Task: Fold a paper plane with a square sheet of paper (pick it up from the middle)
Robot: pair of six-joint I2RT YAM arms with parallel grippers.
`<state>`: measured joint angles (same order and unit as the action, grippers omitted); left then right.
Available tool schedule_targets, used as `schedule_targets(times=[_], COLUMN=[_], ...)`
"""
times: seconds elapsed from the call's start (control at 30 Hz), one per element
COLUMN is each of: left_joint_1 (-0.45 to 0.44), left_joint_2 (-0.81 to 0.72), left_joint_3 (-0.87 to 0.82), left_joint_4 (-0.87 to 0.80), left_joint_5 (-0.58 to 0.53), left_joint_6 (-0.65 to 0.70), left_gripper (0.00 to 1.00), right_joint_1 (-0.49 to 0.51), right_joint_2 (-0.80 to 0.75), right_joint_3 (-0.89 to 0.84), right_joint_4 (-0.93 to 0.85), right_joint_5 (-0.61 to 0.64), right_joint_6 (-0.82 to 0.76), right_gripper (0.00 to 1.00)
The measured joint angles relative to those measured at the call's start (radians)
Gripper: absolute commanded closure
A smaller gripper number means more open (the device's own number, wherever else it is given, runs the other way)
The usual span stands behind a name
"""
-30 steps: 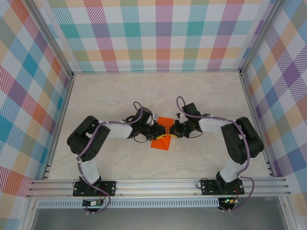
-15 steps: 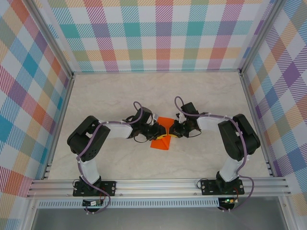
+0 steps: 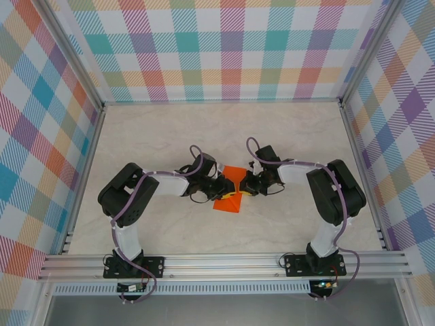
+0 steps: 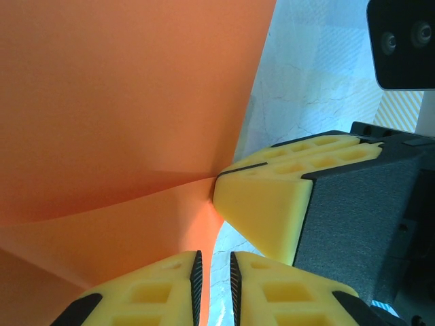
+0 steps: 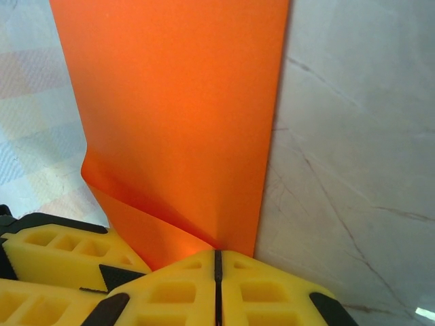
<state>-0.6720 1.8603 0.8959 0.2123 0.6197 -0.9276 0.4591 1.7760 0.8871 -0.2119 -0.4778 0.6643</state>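
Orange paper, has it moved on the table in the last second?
No. The square sheet of paper sits just as far from the front rail as before.

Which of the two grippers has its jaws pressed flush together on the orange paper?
The right gripper: its jaws meet without a gap on the square sheet of paper. The left gripper leaves a slim gap between its jaws.

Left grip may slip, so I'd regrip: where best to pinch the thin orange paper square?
Probably the curled edge of the orange paper square beside the right gripper, coming edge-on from the left: it bows clear of the table, so jaws can straddle it.
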Motion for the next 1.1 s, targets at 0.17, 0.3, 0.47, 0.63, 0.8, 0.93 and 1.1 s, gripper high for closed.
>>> schedule_targets(times=[0.17, 0.3, 0.47, 0.63, 0.8, 0.93, 1.1], left_joint_1=[0.000, 0.000, 0.000, 0.000, 0.000, 0.000, 0.000], left_joint_2=[0.011, 0.018, 0.022, 0.029, 0.029, 0.030, 0.031], left_joint_3=[0.000, 0.000, 0.000, 0.000, 0.000, 0.001, 0.005], left_joint_4=[0.000, 0.000, 0.000, 0.000, -0.003, -0.010, -0.024], left_joint_5=[0.000, 0.000, 0.000, 0.000, -0.002, -0.003, -0.006], left_joint_6=[0.000, 0.000, 0.000, 0.001, 0.005, 0.010, 0.024], left_gripper=[0.80, 0.80, 0.80, 0.80, 0.80, 0.81, 0.82], right_joint_1=[0.000, 0.000, 0.000, 0.000, 0.000, 0.001, 0.001], right_joint_2=[0.002, 0.004, 0.004, 0.006, 0.006, 0.005, -0.035], right_joint_3=[0.000, 0.000, 0.000, 0.001, 0.003, 0.012, 0.024], right_joint_4=[0.000, 0.000, 0.000, -0.002, -0.007, -0.023, -0.071], right_joint_5=[0.006, 0.007, 0.007, 0.006, 0.010, 0.017, 0.065], right_joint_6=[0.000, -0.001, -0.005, -0.009, -0.015, -0.018, -0.024], right_gripper=[0.91, 0.91, 0.91, 0.91, 0.89, 0.83, 0.84])
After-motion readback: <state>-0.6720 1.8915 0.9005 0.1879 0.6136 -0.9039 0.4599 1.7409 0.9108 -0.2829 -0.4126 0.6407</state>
